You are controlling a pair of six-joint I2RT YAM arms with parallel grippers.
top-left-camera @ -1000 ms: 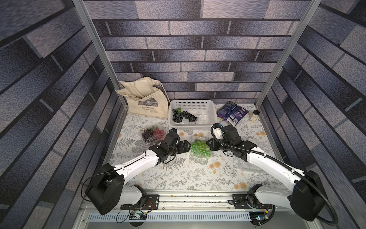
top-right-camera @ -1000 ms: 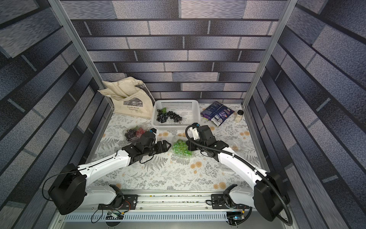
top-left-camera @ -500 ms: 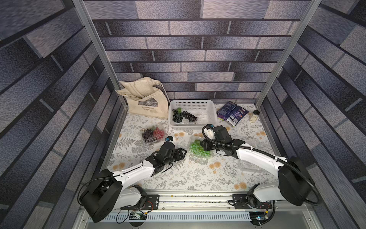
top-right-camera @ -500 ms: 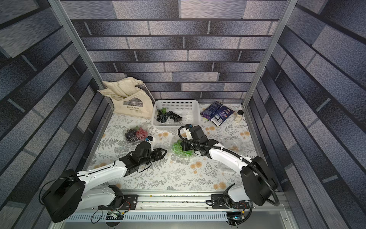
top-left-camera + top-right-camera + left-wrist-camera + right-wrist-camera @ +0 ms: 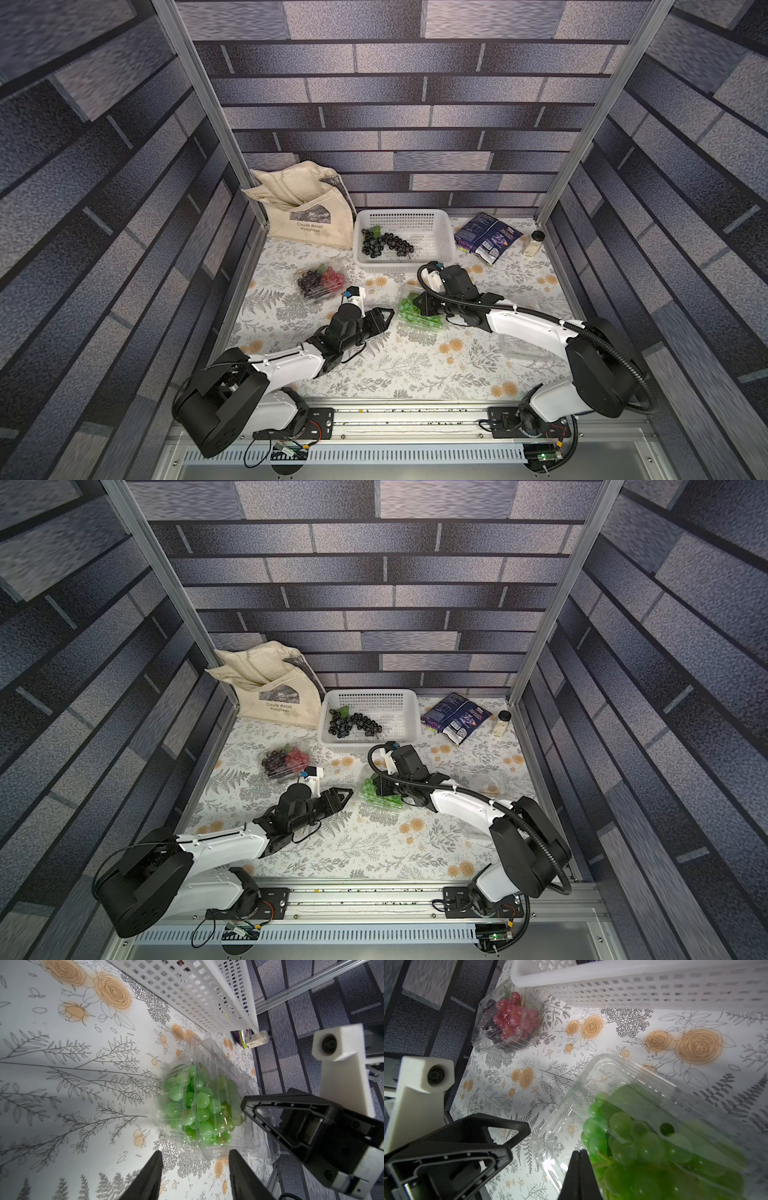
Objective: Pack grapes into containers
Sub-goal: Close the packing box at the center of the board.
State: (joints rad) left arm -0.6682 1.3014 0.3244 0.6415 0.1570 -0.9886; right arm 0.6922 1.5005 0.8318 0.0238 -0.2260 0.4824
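While the right gripper (image 5: pixel 422 305) has edged in over the green grapes (image 5: pixel 409 311) at frame centre in both top views, the left gripper (image 5: pixel 386 314) has drawn back slightly and sits just left of their clamshell (image 5: pixel 422 330).

Left wrist view: the left fingers stand apart and empty at the bottom edge, with the box just beyond.

Right wrist view: the right claw is clenched, tips together at bottom centre against the lid (image 5: pixel 643 1088). I cannot tell whether the lid is latched.

Closing this box looks like the current step. Dark grapes (image 5: pixel 384 245) remain in the basket (image 5: pixel 405 266).
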